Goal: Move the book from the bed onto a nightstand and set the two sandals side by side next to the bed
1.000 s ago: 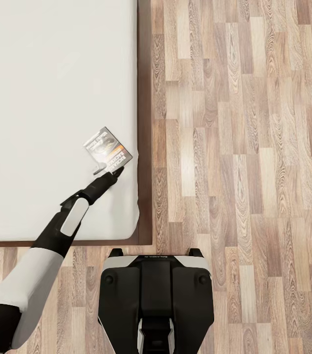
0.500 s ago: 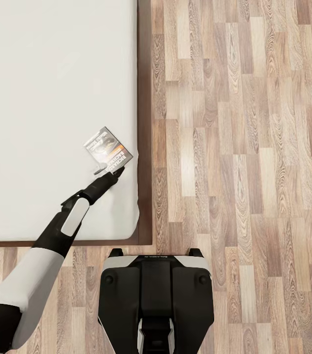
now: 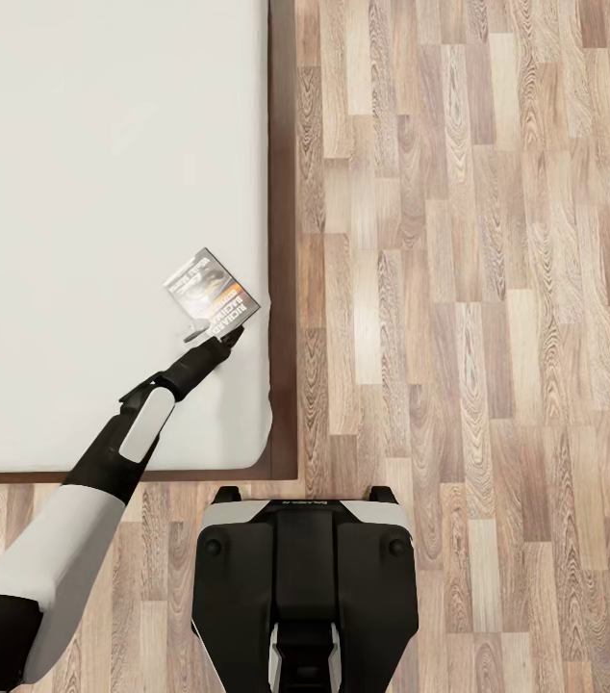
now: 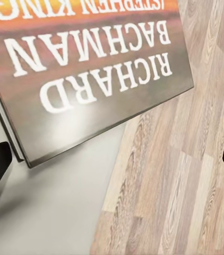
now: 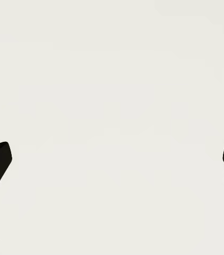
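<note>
Head view: small grey-and-orange paperback book [image 3: 211, 293] lies left of centre, near white-mattressed dark-framed bed's [image 3: 103, 192] corner; left pincer [image 3: 213, 337] at its near edge

Left wrist: book [image 4: 91, 69] upper frame, pincer [image 4: 112, 162] fingers spread apart

Right wrist: pincer [image 5: 112, 159] fingers apart over blank white

head looks down; left wrist nears the same book [image 3: 211, 294].

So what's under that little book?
The book lies flat on the bed's white mattress, near its corner. The patch of mattress directly beneath it is covered, so anything there can't be seen.
</note>
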